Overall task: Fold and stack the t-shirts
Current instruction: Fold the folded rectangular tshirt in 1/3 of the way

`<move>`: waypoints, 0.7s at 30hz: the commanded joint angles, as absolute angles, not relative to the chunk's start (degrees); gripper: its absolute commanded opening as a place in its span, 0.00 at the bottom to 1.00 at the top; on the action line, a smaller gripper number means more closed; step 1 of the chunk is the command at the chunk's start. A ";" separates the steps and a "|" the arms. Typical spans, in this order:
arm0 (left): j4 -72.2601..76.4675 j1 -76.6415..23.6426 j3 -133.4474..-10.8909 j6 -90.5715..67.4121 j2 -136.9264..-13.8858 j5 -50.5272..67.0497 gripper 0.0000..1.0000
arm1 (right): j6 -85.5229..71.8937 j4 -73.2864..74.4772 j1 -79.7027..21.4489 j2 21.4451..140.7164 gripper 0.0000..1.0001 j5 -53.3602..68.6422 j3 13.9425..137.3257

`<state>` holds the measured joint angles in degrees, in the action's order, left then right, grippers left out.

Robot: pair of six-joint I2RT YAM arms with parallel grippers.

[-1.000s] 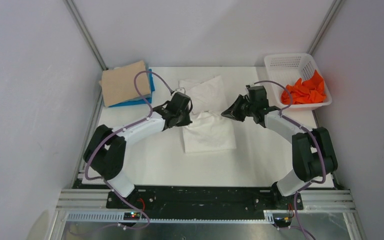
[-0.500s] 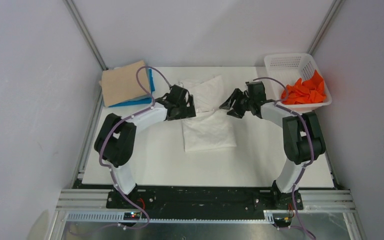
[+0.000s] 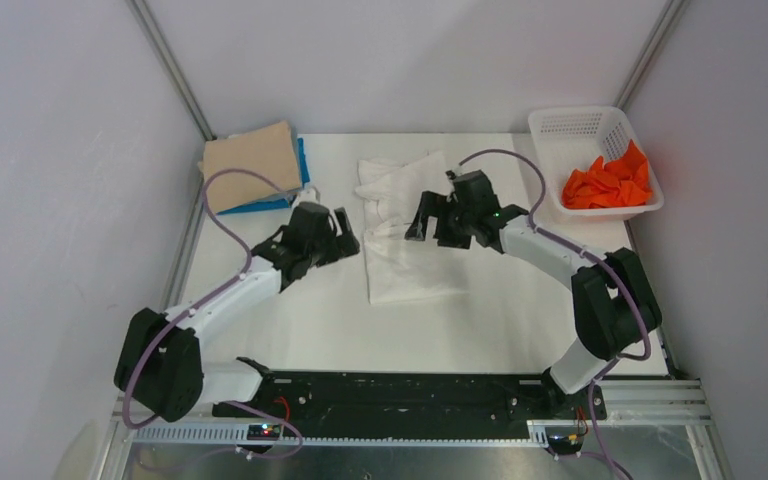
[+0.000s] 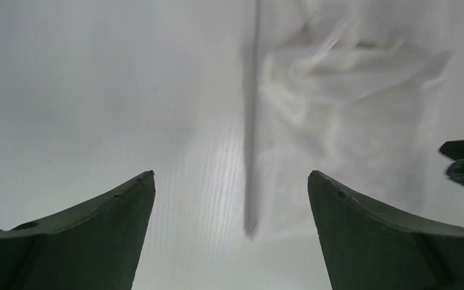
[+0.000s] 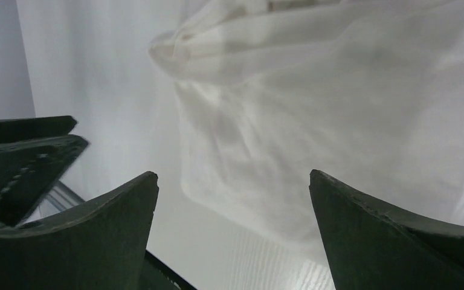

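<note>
A thin white t-shirt (image 3: 415, 268) lies mid-table, its near half flat and its far half (image 3: 392, 185) rumpled. My left gripper (image 3: 351, 233) hovers open just left of it, nothing between its fingers; the left wrist view (image 4: 231, 175) shows bare table and the shirt's edge (image 4: 338, 103) ahead. Over the shirt's middle my right gripper (image 3: 419, 216) stands open and empty, with the cloth (image 5: 314, 109) beneath it in the right wrist view (image 5: 232, 175). At the back left a folded beige t-shirt (image 3: 250, 163) rests on a blue one (image 3: 264, 206). The orange t-shirt (image 3: 610, 185) is in the basket.
A white lattice basket (image 3: 575, 122) stands at the back right corner. Grey walls with metal posts close the table on three sides. The two grippers face each other, a short gap between them above the white shirt's left part.
Both grippers went from shut to open and let go of the white shirt. The left arm drew back to the left; the right gripper moved left over the shirt, whose far half now lies rumpled.
</note>
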<state>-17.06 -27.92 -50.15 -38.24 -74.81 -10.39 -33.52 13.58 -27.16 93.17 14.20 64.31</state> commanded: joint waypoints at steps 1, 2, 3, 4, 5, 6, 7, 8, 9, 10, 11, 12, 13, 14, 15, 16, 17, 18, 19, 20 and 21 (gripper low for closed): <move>-17.13 -30.05 -40.28 -43.92 -68.70 -10.28 1.00 | -33.04 11.94 -31.49 96.10 0.99 15.43 63.05; -17.13 -30.32 -39.25 -44.37 -66.57 -10.19 1.00 | -34.12 10.89 -32.37 96.87 0.99 16.76 63.12; -17.09 -30.70 -37.39 -45.06 -65.63 -9.95 1.00 | -34.77 8.22 -32.53 98.64 1.00 17.39 63.17; -17.07 -30.90 -36.58 -45.29 -63.74 -9.81 1.00 | -35.98 6.79 -32.59 99.68 0.99 18.50 63.32; -17.03 -31.19 -35.20 -45.65 -62.94 -9.73 1.00 | -36.32 4.25 -32.54 101.91 0.99 19.35 64.39; -17.04 -31.33 -34.57 -45.81 -61.44 -9.65 1.00 | -36.46 3.27 -32.53 102.99 0.99 19.56 65.29; -17.05 -31.45 -33.32 -45.97 -60.78 -9.42 1.00 | -36.29 2.44 -32.38 105.49 0.99 19.61 68.07; -17.05 -31.59 -32.70 -46.10 -59.73 -9.33 1.00 | -35.68 2.32 -32.32 106.84 0.99 19.47 69.76; -17.05 -31.71 -31.73 -46.46 -59.22 -8.97 1.00 | -35.51 2.52 -32.05 109.46 0.99 19.02 73.62; -17.01 -32.01 -30.81 -46.65 -58.42 -8.90 1.00 | -35.40 2.94 -31.89 110.80 0.99 19.09 75.44; -17.02 -32.18 -30.43 -47.13 -58.13 -8.80 1.00 | -35.32 2.92 -31.55 113.28 0.99 19.38 79.07; -17.03 -32.59 -30.11 -47.34 -57.55 -8.62 1.00 | -35.37 2.69 -31.38 114.34 0.99 19.01 80.71; -17.05 -32.77 -29.63 -47.76 -57.34 -8.61 1.00 | -35.31 2.66 -31.13 116.43 0.99 17.19 83.63; -17.05 -33.20 -29.23 -47.92 -57.01 -8.61 1.00 | -34.71 3.59 -30.90 117.50 1.00 16.28 85.41; -17.05 -33.43 -29.12 -48.26 -56.89 -8.57 1.00 | -34.36 4.52 -30.51 119.92 0.99 14.64 89.60; -17.05 -33.89 -28.97 -48.43 -56.85 -8.60 1.00 | -33.88 7.22 -30.24 121.05 0.99 14.04 93.59; -16.96 -34.13 -28.94 -48.67 -56.86 -8.70 1.00 | -33.68 8.40 -29.73 123.05 0.99 13.60 95.40; -16.92 -34.64 -28.92 -48.86 -57.17 -8.90 1.00 | -33.36 9.68 -29.50 123.66 0.99 13.61 97.96; -16.81 -34.85 -29.01 -48.95 -57.89 -8.89 1.00 | -33.37 10.03 -29.02 124.43 0.99 13.62 98.82; -16.46 -35.34 -29.29 -49.13 -58.39 -8.99 1.00 | -33.34 10.68 -28.79 124.54 1.00 13.71 100.09; -16.19 -35.56 -29.45 -49.31 -58.99 -8.98 1.00 | -33.37 11.27 -28.29 124.36 0.99 14.33 100.67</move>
<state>-18.20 -34.26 -28.91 -47.59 -58.11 -8.75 -34.65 8.38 -29.93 123.57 15.55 95.72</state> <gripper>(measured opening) 0.995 0.993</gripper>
